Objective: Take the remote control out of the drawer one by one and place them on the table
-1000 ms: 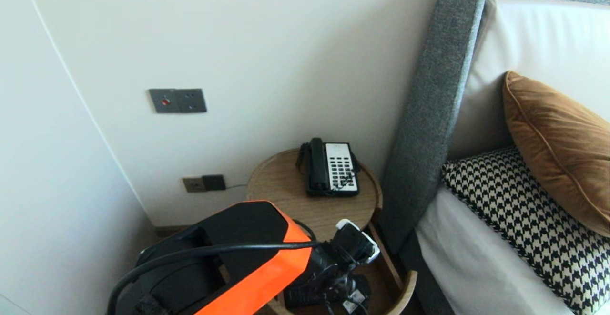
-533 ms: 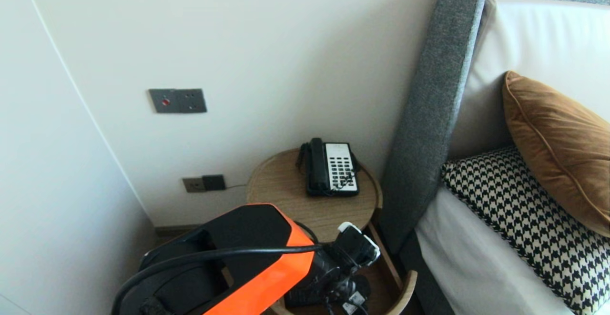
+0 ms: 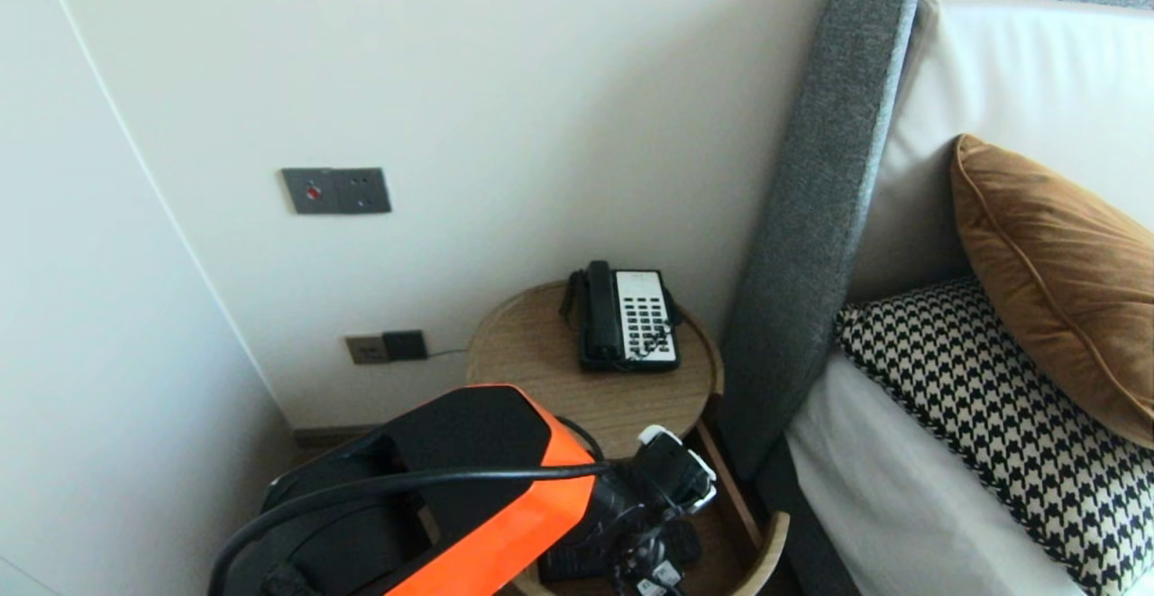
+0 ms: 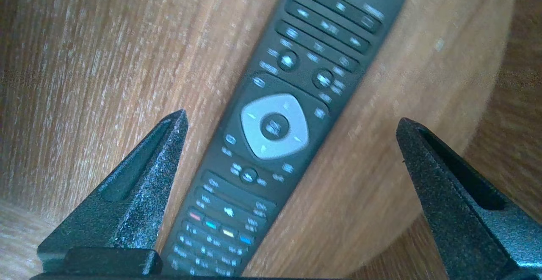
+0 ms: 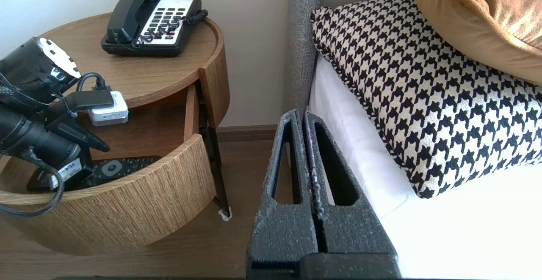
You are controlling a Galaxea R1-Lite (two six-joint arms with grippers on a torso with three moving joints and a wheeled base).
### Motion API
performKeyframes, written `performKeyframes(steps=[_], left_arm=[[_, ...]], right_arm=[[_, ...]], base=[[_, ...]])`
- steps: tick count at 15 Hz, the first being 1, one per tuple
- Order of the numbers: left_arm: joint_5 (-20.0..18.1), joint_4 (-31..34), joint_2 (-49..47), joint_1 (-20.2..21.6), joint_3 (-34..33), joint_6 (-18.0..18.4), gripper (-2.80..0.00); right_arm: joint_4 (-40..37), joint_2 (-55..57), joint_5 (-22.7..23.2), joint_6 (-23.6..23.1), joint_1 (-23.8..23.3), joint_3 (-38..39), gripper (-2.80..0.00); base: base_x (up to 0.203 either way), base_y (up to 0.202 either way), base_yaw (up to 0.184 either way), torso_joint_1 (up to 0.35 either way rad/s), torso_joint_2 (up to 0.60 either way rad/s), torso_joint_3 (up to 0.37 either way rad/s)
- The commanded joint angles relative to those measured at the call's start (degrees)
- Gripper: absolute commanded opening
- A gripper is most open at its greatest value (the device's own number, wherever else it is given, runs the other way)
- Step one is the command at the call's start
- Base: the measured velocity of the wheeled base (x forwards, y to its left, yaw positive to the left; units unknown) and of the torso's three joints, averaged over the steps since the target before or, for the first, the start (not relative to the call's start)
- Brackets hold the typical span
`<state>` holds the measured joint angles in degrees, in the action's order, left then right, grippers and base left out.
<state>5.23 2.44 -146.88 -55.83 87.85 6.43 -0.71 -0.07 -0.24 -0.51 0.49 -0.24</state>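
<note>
A black remote control (image 4: 271, 127) lies flat on the wooden floor of the open drawer (image 5: 127, 203) of a round bedside table (image 3: 550, 371). My left gripper (image 4: 292, 117) hangs just above it, open wide. One finger (image 4: 139, 195) stands close beside the remote's edge and the other finger (image 4: 457, 195) is far off over bare wood. Nothing is gripped. The right wrist view shows the remote (image 5: 114, 167) in the drawer under the left hand. My right gripper (image 5: 304, 117) is shut and empty, parked low beside the bed.
A black and white telephone (image 3: 627, 316) sits on the tabletop. The grey headboard (image 3: 811, 217) stands right of the table, with a houndstooth pillow (image 3: 992, 416) and a brown cushion (image 3: 1055, 280) on the bed. Wall sockets (image 3: 388, 346) are behind the table.
The left hand has dipped slightly lower over the drawer. The right arm has not moved.
</note>
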Motion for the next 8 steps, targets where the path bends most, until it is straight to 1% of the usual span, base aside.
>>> performKeyframes(steps=[1,2,5,7,8], left_arm=[[0.0,1.6,0.4,0.0,0.6,0.9,0.0],[0.0,3.3,0.3,0.1,1.5,1.5,0.0],[0.0,4.8,-0.5,0.1,3.8,2.2,0.0],[0.0,7.1,-1.0,0.1,5.4,2.4,0.0],[0.0,7.8,-1.2,0.1,5.8,3.0,0.0]], right_arm=[[0.0,-0.2,0.0,0.0,0.0,0.0,-2.8],[0.0,-0.2,0.0,0.0,0.0,0.0,-2.8],[0.0,-0.2,0.0,0.0,0.0,0.0,-2.8],[0.0,-0.2,0.0,0.0,0.0,0.0,-2.8],[0.0,-0.2,0.0,0.0,0.0,0.0,-2.8]], base=[[0.0,0.0,0.0,0.0,0.0,0.0],[0.0,0.0,0.0,0.0,0.0,0.0],[0.0,0.0,0.0,0.0,0.0,0.0],[0.0,0.0,0.0,0.0,0.0,0.0],[0.0,0.0,0.0,0.0,0.0,0.0]])
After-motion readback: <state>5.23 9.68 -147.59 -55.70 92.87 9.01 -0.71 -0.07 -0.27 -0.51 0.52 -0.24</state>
